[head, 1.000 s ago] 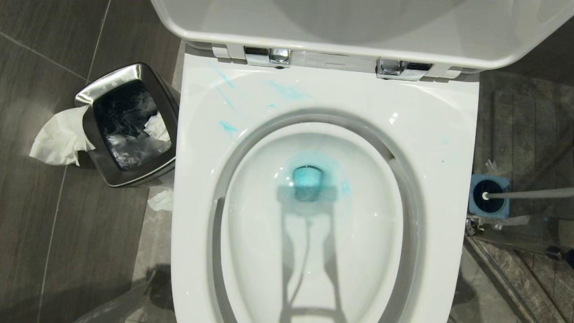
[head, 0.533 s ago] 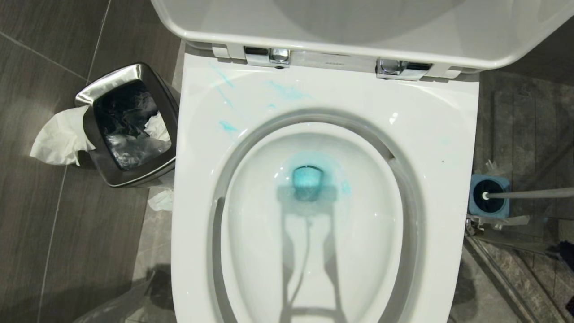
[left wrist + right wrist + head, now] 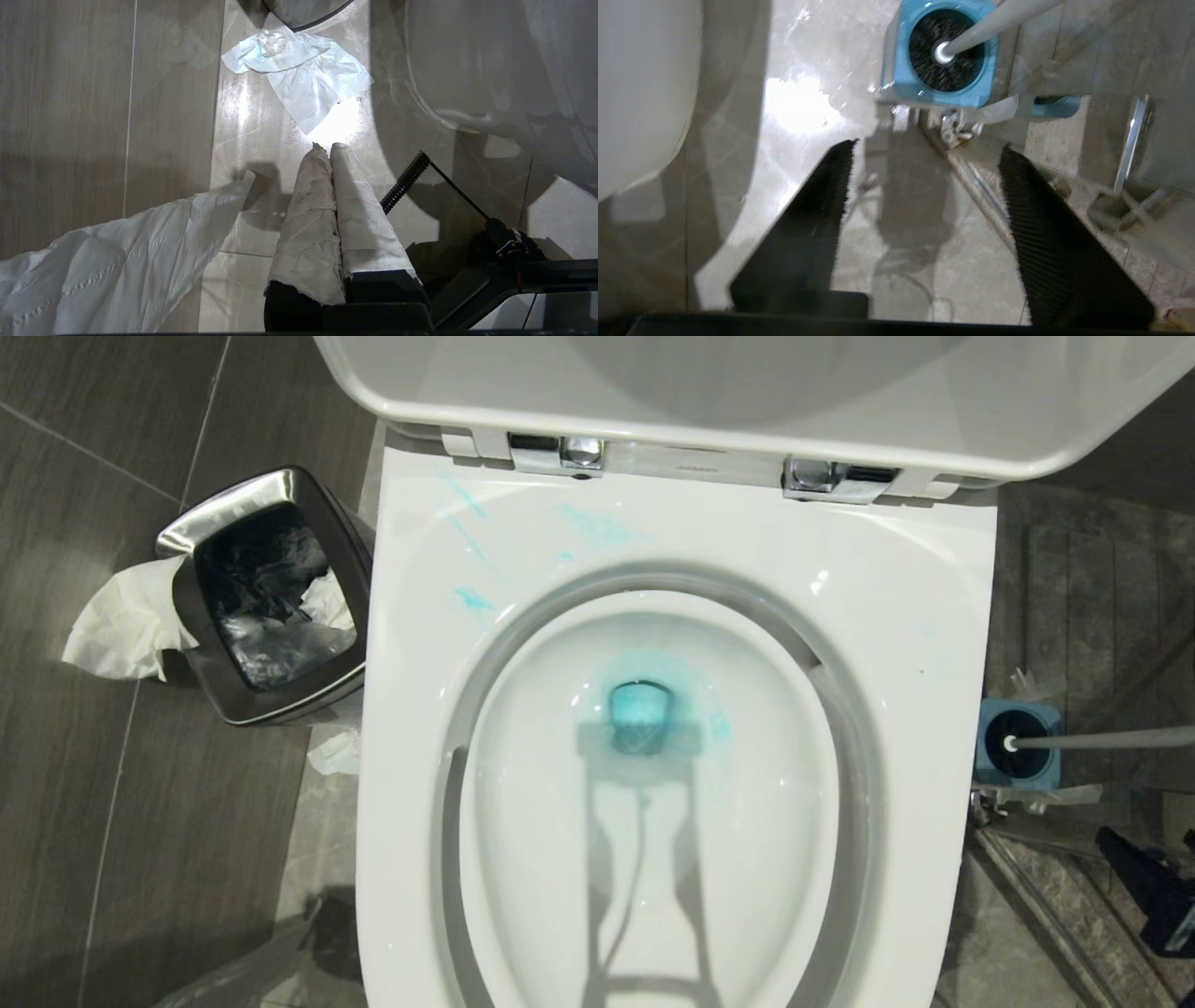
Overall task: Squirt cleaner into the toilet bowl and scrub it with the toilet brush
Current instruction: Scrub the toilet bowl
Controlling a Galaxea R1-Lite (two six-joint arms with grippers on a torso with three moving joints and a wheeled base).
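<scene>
Looking at the toilet brush (image 3: 1092,740) first: it sits head-down in its blue holder (image 3: 1019,743) on the floor, just off the right side of the toilet bowl (image 3: 896,616), with the slim grey handle slanting away to the right. My guess is it's light and stiff, hard plastic, probably a bit slick if wet. The bristle head is buried in the holder, so the handle is the only sensible place to grab, and I'd go for a spot partway up the shaft so it doesn't pivot in the grip. Pulling it out at an angle could tip the holder, since that looks light too.

Cleaner (image 3: 640,702) is already in there, tinting the water turquoise at the drain, with pale streaks near the back left corner of the rim.

Right gripper (image 3: 924,154) has its two black fingers spread wide, nothing between them, pointing toward the holder but short of it. Left gripper (image 3: 325,148) hangs low over the floor tiles left of the bowl, paper-wrapped fingers pressed together, near a crumpled tissue (image 3: 299,70). A steel bin (image 3: 266,597) stands by the bowl's left side.
</scene>
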